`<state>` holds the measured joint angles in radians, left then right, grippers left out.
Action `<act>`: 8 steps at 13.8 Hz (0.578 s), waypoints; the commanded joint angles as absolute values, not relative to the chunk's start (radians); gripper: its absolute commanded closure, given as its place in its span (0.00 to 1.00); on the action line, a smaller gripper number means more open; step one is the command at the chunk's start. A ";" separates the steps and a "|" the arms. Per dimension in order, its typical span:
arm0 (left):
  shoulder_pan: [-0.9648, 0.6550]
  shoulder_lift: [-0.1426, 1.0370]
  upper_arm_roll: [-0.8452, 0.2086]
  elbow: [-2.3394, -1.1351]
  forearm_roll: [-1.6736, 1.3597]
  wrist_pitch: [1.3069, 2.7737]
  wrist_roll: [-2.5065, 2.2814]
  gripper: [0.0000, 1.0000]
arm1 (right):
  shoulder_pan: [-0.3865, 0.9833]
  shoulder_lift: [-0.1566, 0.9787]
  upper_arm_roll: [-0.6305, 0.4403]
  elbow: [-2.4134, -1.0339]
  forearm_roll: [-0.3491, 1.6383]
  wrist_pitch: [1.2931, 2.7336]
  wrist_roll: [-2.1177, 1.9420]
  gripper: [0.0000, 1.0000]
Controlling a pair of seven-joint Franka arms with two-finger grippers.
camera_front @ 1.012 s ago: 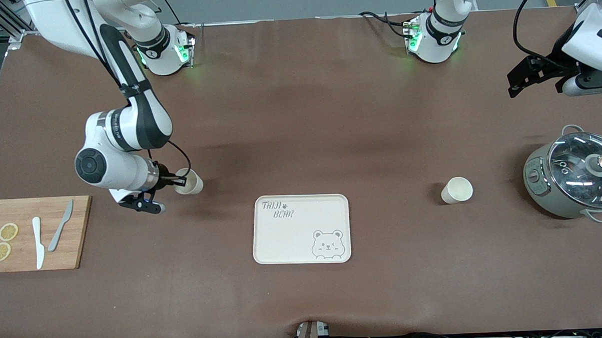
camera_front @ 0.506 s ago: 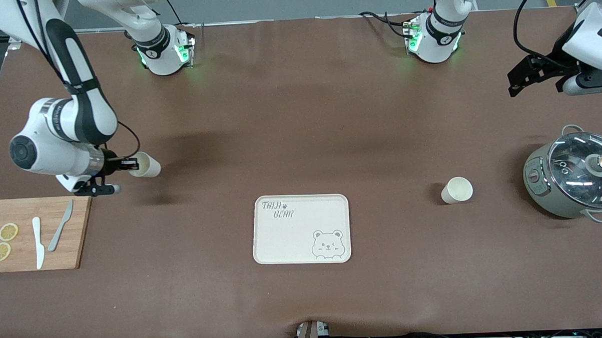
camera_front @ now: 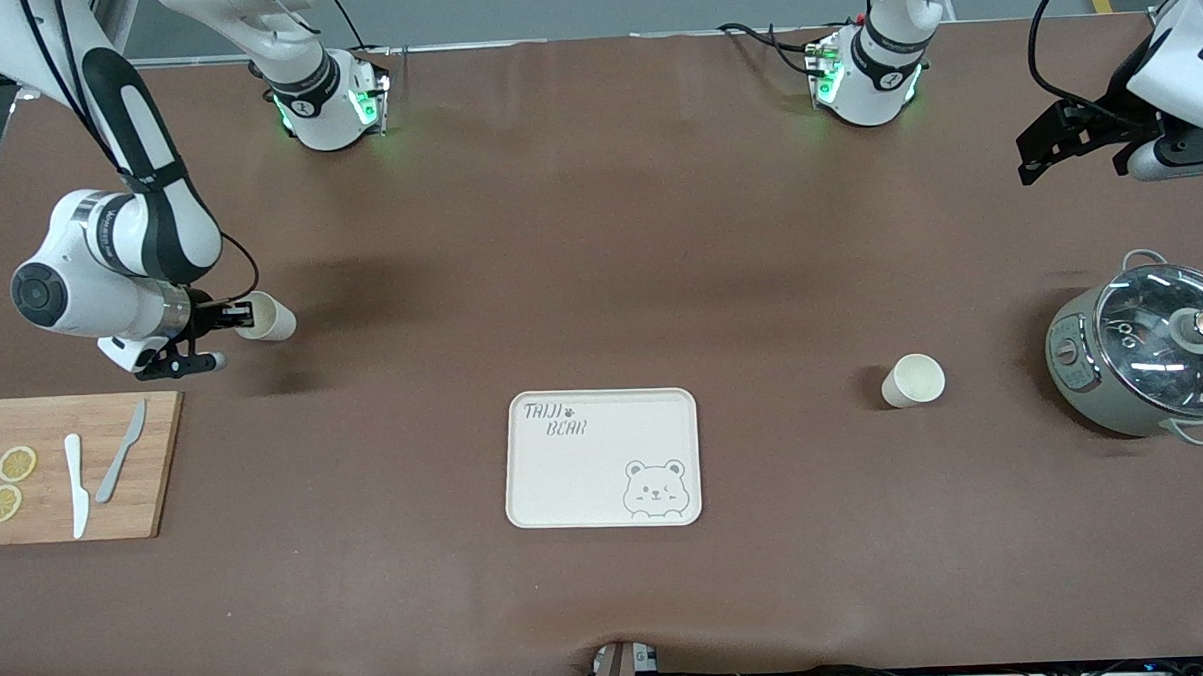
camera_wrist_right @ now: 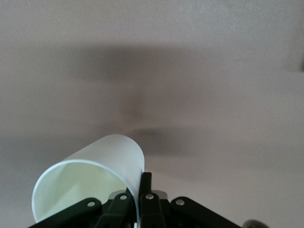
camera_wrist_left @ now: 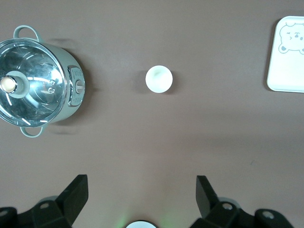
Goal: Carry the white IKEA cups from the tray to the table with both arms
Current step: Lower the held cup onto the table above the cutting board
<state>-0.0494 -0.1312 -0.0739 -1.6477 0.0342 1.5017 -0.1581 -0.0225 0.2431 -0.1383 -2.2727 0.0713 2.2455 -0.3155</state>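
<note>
Fingers [camera_wrist_right: 145,194] of the right gripper [camera_front: 228,315] are clamped on the rim of one white cup [camera_front: 266,317], which is carried tilted above the bare desk [camera_front: 598,228] toward the right arm's end, with the wooden cutting board [camera_front: 161,463] lying nearer the front camera than the spot below it. The left gripper [camera_front: 1080,141] is held spread wide and empty, high above the desk at the left arm's end, where that arm waits with the pot [camera_front: 1147,354] and its glass lid below it. The second cup [camera_front: 913,380] is seen standing upright on the desk between the tray [camera_front: 566,479] and the pot, apart from both, so its move is judged complete. The tray, marked with a bear face and lettering, is left with no cups on it. The step in hand is judged to be the placing of the last cup: the carried cup would have to be brought upright, lowered until its base meets the desk, and only then let go. Open brown surface is available all round the shadow under the cup, and the desk's edge at that end is well apart. Care is judged to be needed that the cup is not set down tilted, since it could roll toward the cutting board, where two knives [camera_front: 96,481] and lemon slices [camera_front: 8,484] lie.
</note>
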 commanded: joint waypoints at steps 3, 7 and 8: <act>-0.046 -0.158 -0.069 -1.643 0.018 1.476 -0.155 0.00 | -0.070 0.252 -0.121 -2.296 0.046 2.284 -0.357 1.00; -0.049 -0.152 -0.071 -1.641 0.020 1.483 -0.158 0.00 | -0.104 0.302 -0.120 -2.295 0.044 2.352 -0.417 1.00; -0.049 -0.152 -0.071 -1.641 0.020 1.485 -0.158 0.00 | -0.101 0.302 -0.120 -2.295 0.044 2.344 -0.416 0.95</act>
